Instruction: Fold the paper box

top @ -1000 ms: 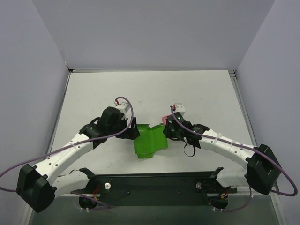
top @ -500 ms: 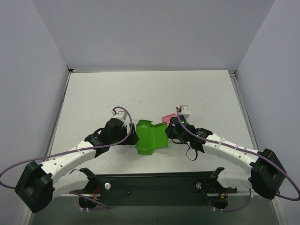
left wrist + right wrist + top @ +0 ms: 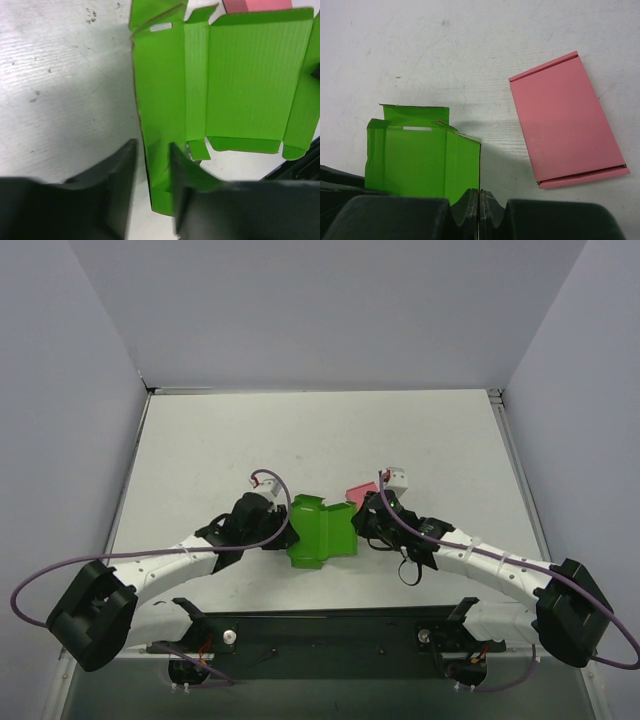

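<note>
paper box (image 3: 322,530): small bright green thin-card box, part-formed, lying open side up with walls half raised and tabs loose. it sits toward the near edge of the worktop (image 3: 300,430), about midway between the left and right edges, between my two grippers.

left gripper (image 3: 152,150): at the box's left wall. my fingers (image 3: 117,175) stand apart, one on each side of that wall. a sliver of worktop shows between the outer finger and the card, so i list it as straddling, not clamped.

right gripper (image 3: 479,197): at the box's right wall, fingers pressed tight together. the card's edge runs straight into the seam between them, so i judge the wall to be pinched there.

flat pink rectangular box (image 3: 567,120): not part of the job. it lies flat just beyond the green box's far right corner, apart from it in the right wrist view.

hazards, as i judge them:
- left wall creased off its score line, if my left fingers meet on it at a slant.
- card buckled or torn, if both arms pull or push while each has a wall.
- box dragged out of my right pinch, since the hold is on thin card only.
- loose tabs at the near and far ends caught outside the walls, if the sides come up first.
- pink box nudged, if the green one slides toward the far edge.
</note>
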Controlling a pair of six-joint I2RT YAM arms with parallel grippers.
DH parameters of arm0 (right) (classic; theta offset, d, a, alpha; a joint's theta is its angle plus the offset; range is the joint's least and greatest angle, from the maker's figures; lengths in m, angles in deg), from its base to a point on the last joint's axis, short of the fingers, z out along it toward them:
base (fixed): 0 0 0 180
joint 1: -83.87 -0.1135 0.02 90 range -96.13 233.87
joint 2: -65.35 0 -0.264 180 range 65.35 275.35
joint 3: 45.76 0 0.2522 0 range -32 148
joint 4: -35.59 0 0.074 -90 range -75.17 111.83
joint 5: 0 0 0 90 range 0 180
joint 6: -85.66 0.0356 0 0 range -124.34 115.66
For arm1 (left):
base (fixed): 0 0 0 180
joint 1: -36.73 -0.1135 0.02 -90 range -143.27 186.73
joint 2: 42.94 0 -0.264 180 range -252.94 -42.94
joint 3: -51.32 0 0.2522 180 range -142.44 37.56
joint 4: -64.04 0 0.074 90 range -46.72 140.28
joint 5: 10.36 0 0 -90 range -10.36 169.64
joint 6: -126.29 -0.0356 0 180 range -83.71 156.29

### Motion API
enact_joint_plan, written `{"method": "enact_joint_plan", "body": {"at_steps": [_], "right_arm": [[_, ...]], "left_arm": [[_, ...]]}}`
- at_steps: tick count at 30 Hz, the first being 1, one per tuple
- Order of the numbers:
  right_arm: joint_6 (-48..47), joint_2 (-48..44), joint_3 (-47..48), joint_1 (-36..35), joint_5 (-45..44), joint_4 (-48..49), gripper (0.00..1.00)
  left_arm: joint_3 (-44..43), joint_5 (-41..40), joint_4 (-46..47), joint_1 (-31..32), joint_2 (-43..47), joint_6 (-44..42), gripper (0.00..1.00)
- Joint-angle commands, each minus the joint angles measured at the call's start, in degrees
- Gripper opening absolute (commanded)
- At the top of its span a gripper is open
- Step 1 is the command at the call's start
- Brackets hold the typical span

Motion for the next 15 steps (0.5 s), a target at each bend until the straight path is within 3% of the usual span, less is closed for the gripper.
{"method": "enact_joint_plan", "body": {"at_steps": [1,4,6,10,13,15], "right_arm": [[1.1,-1.4,-1.1,-0.5,-0.3,2.9,0.0],[0.1,-2.7,-1.3,-0.4,-0.3,2.1,0.0],[-2.3,-4.3,-1.1,-0.3,-0.3,1.5,0.06],[-10.8,-7.4,2.3,-0.2,1.0,-2.5,0.54],[-19.0,-9.0,7.5,-0.2,3.2,-9.1,0.66],[-22.9,-10.2,9.5,-0.4,5.9,-12.2,0.68]], "left_arm": [[0.5,4.8,7.2,0.3,-2.0,-1.0,0.26],[0.1,5.4,7.0,0.3,-2.4,-2.9,0.01],[-2.0,5.4,4.1,0.3,-1.5,-4.4,0.0],[-7.7,7.4,-4.3,0.1,0.6,-11.8,0.0],[-14.3,11.8,-12.0,0.0,1.3,-18.9,0.0],[-16.7,15.2,-15.9,-0.1,1.1,-21.4,0.0]]}}
